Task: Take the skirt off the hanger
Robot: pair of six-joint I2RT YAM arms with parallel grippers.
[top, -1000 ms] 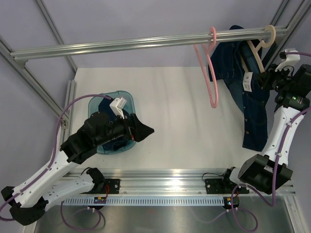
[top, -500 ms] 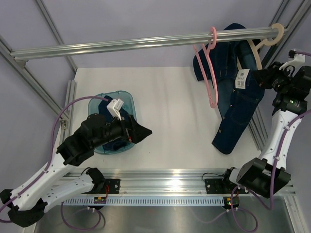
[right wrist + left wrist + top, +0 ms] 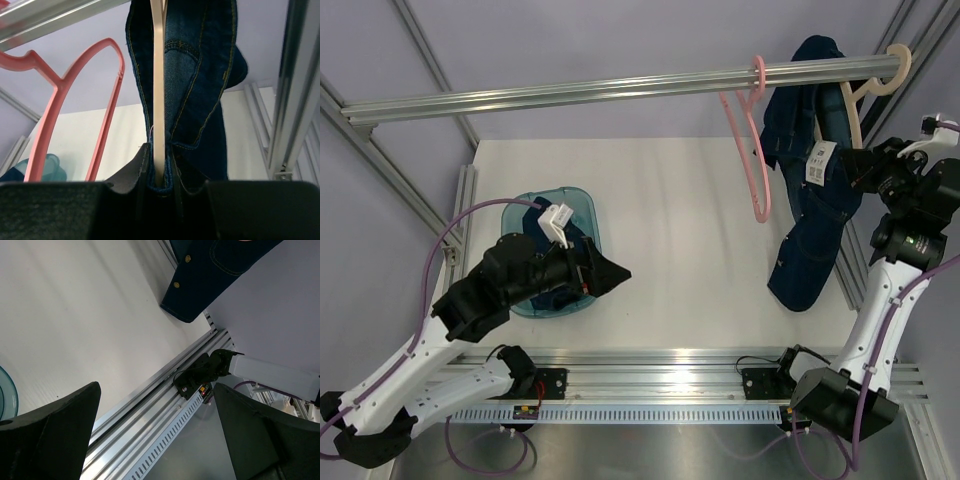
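The right gripper is pinched on the denim skirt and the cream hanger rising from between its fingers, with the pink hanger to its left, while the left gripper hangs spread above the table.

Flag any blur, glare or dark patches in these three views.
Top external: sharp and evenly lit, soft shadows only, skirt clear. Left wrist: table bright and crisp, left fingers dark and soft. Right wrist: skirt stitching and hanger in focus, right fingers a black, blurred band along the bottom.
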